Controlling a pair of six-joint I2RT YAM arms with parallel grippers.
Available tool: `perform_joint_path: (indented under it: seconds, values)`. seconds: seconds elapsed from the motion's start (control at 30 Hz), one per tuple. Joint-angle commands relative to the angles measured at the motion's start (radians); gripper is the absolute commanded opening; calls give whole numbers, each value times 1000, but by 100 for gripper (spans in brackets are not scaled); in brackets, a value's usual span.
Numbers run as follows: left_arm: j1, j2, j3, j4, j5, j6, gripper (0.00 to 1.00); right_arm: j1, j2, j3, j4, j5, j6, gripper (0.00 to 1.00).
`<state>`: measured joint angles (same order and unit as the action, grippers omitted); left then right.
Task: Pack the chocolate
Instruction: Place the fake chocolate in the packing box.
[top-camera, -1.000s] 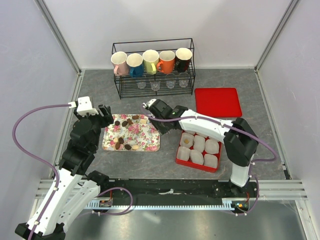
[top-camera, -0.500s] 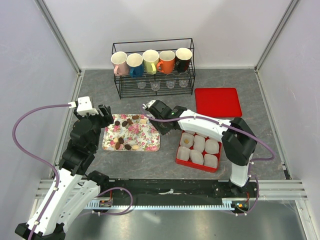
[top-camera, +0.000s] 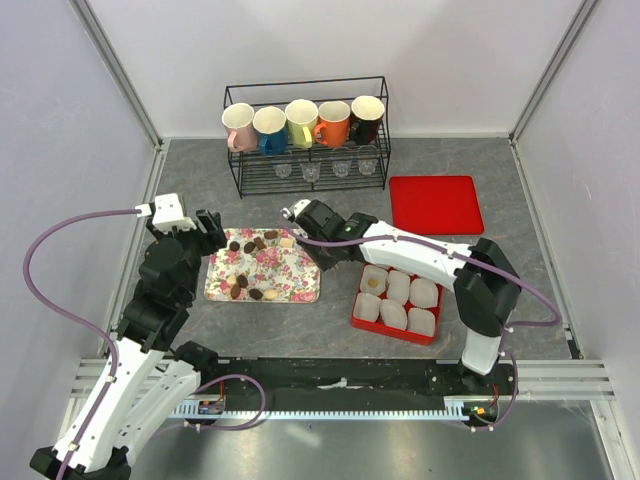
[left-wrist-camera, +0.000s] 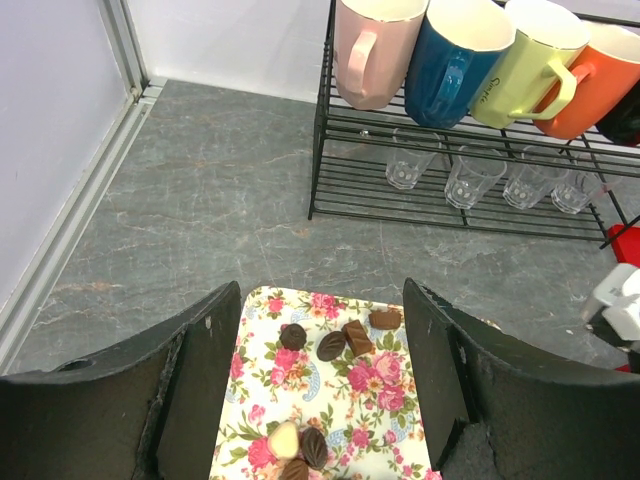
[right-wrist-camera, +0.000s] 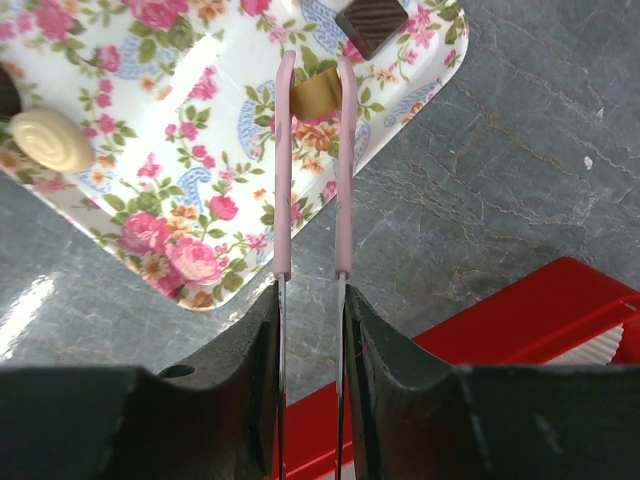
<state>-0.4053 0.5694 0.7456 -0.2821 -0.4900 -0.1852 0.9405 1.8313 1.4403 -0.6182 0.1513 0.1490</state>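
A grey marbled table (top-camera: 500, 160) is seen, bounded at the sides by metal rails and pale walls. Four things are set directly on it. A black wire rack (top-camera: 310, 186) is placed at the far middle, close to the back wall. A floral tray (top-camera: 295, 275) is laid left of centre, nearer the front. A red box (top-camera: 395, 333) is set just to the right of the tray, a strip of bare grey being left between the two. A flat red lid (top-camera: 436, 204) is laid on the far right, beyond the box and beside the rack, apart from both
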Motion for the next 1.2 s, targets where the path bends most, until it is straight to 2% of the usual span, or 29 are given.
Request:
perform_joint_path:
  seconds: [0.0, 0.37, 0.77, 1.17]
  values:
    - [3, -6, -6, 24, 1, -19, 73, 6, -113, -14, 12, -15, 7, 23]
    - [5, -11, -6, 26, 1, -19, 73, 6, -342, -147, -95, 63, 84, 22]
    - [5, -14, -6, 24, 4, -20, 73, -5, -615, -277, -395, 151, 270, 22]
    - [5, -6, -6, 26, 10, -22, 73, -78, -682, -394, -488, 113, 360, 22]
